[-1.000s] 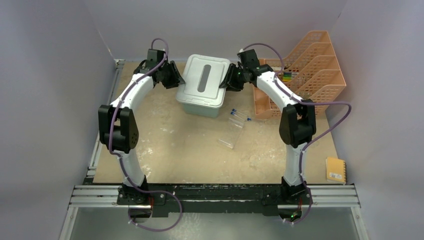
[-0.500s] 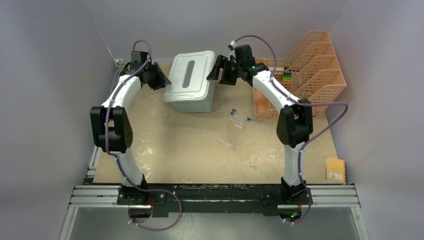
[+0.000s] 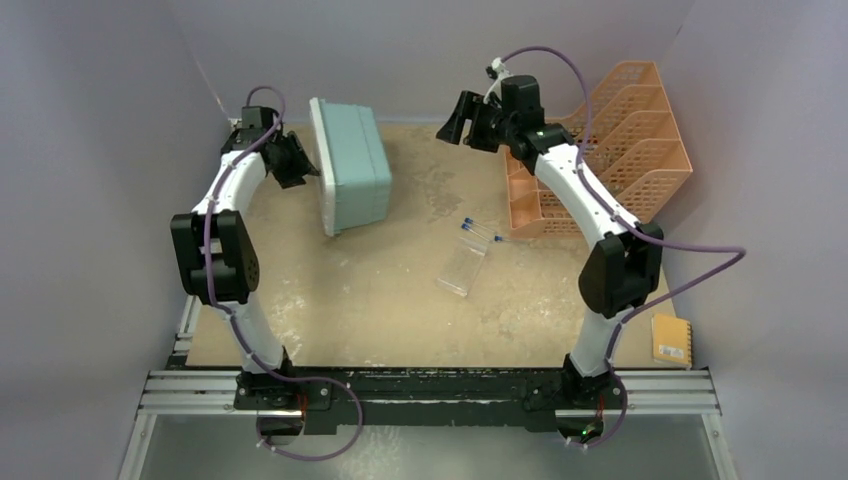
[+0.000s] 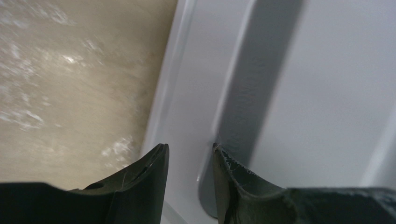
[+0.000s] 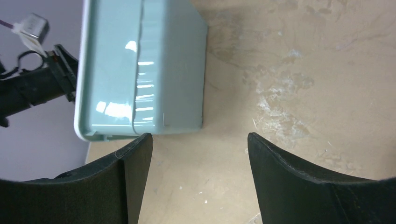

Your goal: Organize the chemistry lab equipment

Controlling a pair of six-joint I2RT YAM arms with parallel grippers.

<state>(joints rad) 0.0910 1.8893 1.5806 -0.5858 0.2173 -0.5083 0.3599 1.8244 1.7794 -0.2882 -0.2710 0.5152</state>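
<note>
From above: the pale box [image 3: 352,165] stands tipped on its long side in the upper left of the bench [image 3: 380,300], its lid [image 3: 320,150] still on and facing left. The left tool [image 3: 303,168] is right at that lid. The left arm is folded at the frame's left edge, elbow low, forearm running up to the top left, wrist turned toward the box. The right arm stretches up past the orange tray [image 3: 620,150]. The right tool [image 3: 452,118] hangs at upper centre, pointing left, jaws wide and empty, well apart from the box. The visible equipment sits mid-bench: the clear rack [image 3: 463,268] lies flat, with the blue-capped tubes [image 3: 481,232] just above it. A yellow notebook [image 3: 670,340] sits at lower right.

Left wrist view: the fingertips [image 4: 159,154] stand narrowly apart against the lid. One is near the lid's edge, the other at the rim of the dark handle recess [image 4: 252,93]. Whether they actually pinch anything, one cannot tell.

Right wrist view: the wide-spread fingers [image 5: 135,154] frame bare bench. The box is at upper left, with the left tool against its lid side at the far left.

This looks like the box-handling step, with sorting not yet begun. The next move probably calls for the right tool to steady the box's body while the left works the lid. It should be slow, because a box on its side could roll or spill.
</note>
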